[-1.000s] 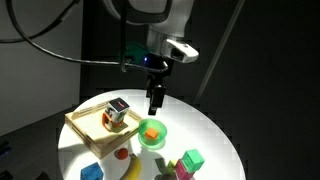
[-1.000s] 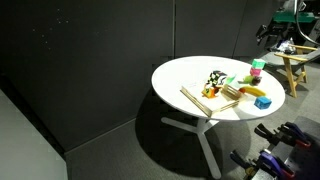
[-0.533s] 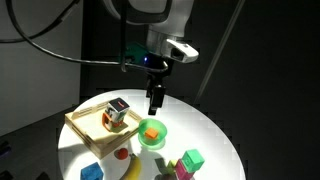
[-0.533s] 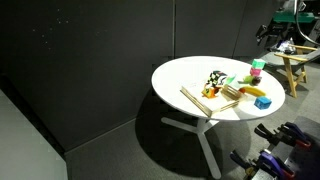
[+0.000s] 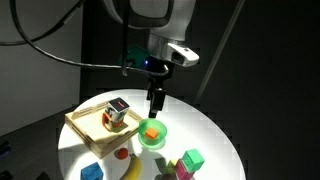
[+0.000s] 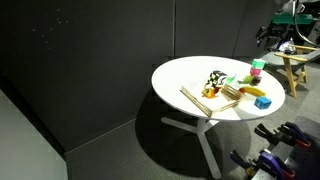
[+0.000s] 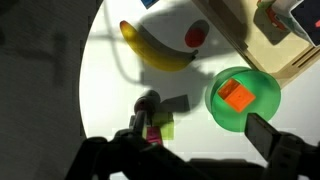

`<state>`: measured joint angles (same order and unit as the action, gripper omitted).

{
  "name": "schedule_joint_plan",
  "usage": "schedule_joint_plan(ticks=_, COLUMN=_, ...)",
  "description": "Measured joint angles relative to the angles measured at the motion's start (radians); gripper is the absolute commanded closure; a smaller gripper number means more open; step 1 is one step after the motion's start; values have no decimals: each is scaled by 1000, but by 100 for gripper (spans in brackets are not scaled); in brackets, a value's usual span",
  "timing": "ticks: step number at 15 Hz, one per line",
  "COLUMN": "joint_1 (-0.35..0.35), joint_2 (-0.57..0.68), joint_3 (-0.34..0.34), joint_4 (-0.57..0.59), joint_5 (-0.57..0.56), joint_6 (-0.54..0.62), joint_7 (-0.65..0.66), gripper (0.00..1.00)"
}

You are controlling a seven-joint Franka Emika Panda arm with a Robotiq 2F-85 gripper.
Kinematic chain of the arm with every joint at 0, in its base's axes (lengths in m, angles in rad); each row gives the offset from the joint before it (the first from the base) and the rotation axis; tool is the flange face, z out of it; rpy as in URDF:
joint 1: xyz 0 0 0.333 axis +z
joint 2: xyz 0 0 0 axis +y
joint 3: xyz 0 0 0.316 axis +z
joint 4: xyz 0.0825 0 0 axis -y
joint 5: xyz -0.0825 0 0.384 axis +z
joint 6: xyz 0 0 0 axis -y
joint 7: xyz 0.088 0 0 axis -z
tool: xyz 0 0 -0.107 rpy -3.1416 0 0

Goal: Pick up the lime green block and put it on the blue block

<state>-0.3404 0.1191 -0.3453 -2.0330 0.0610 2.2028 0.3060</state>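
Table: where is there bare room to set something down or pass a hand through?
Bare: the table stretch beyond the green bowl, and the strip between the wooden tray and the blue block. Crowded: the near side, where banana, bowl and lime block sit close.

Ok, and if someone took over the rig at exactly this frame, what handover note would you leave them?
Gripper: open, empty, hanging above the table close to the green bowl.
Lime green block: on the table beside a magenta block, not grasped.
Blue block: near the table edge, by the banana, nothing on it.
Done: nothing yet.
Left: descend on the lime green block, grasp it, set it on the blue block.
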Motion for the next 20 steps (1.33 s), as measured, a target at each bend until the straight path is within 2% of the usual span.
schedule_joint_plan(ticks=6, joint_1=-11, joint_2=65, joint_3=-18, joint_4=72, joint_5=25, joint_6=-1, joint_7=8, gripper=0)
schedule_joint_plan(ticks=15, joint_1=-77, joint_2=238, joint_3=-28, joint_4=265, joint_5=85, joint_6=-36, joint_7=1, gripper=0)
schedule_joint_plan(ticks=20, joint_1=-105, joint_2=305, joint_3=-24, joint_4=343, joint_5=95, joint_6=-52, joint_7=-44, gripper=0)
